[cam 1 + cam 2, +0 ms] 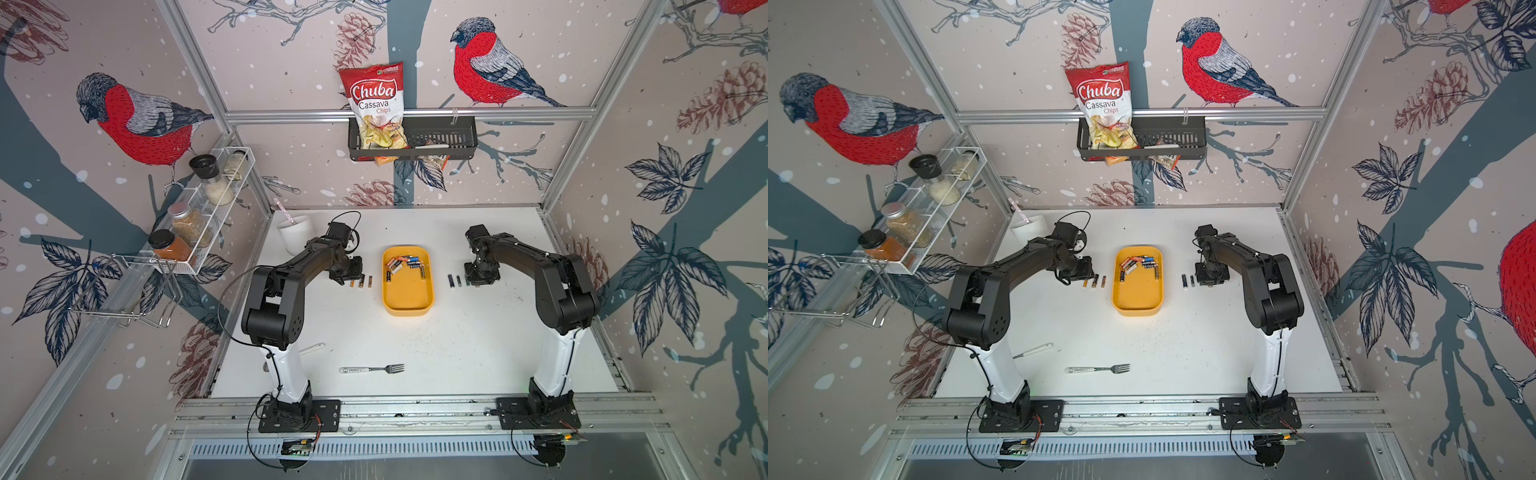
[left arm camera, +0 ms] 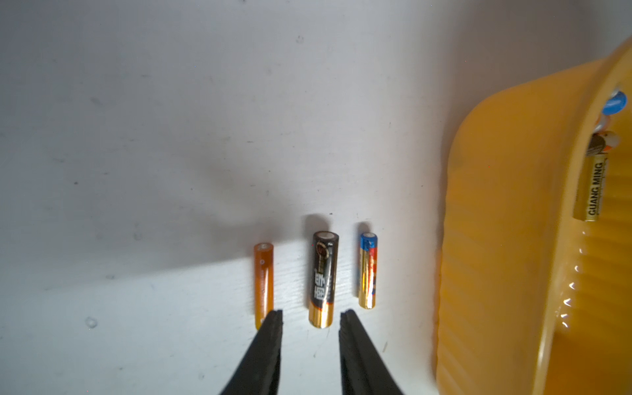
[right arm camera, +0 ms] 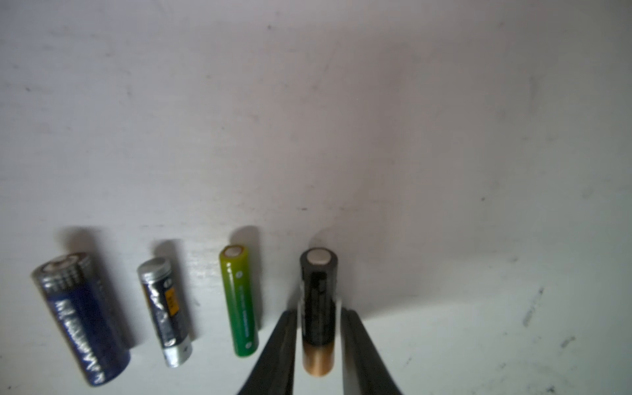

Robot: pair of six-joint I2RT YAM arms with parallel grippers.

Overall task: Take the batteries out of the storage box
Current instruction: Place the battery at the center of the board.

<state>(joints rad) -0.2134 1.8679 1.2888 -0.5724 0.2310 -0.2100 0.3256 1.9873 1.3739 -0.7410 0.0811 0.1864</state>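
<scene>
The yellow storage box (image 1: 409, 295) sits mid-table between the two arms, and a loose heap of batteries (image 1: 405, 264) lies jumbled at its far end, some crossing one another. On the table (image 1: 374, 340) to its left three lie in a neat row: an orange cell (image 2: 263, 280), a black-and-gold cell (image 2: 323, 280) and a blue-and-gold cell (image 2: 368, 270). The left gripper (image 2: 309, 318) hangs low just short of them, jaws parted with nothing between. To the box's right lie a navy cell (image 3: 82, 318), a silver-and-black cell (image 3: 166, 307), a green cell (image 3: 239, 301) and a black-and-copper cell (image 3: 318, 301). The right gripper (image 3: 318, 314) straddles that last one, and slivers of white table show either side of it, so to my eye the jaws are slightly open, not pinching. These cells look small, rigid and dense for their size, with slick round wrappers likely to roll or squirt out of a skewed pinch. I'd take each across its middle, jaws square to its length, starting with whichever lies free atop the heap.
</scene>
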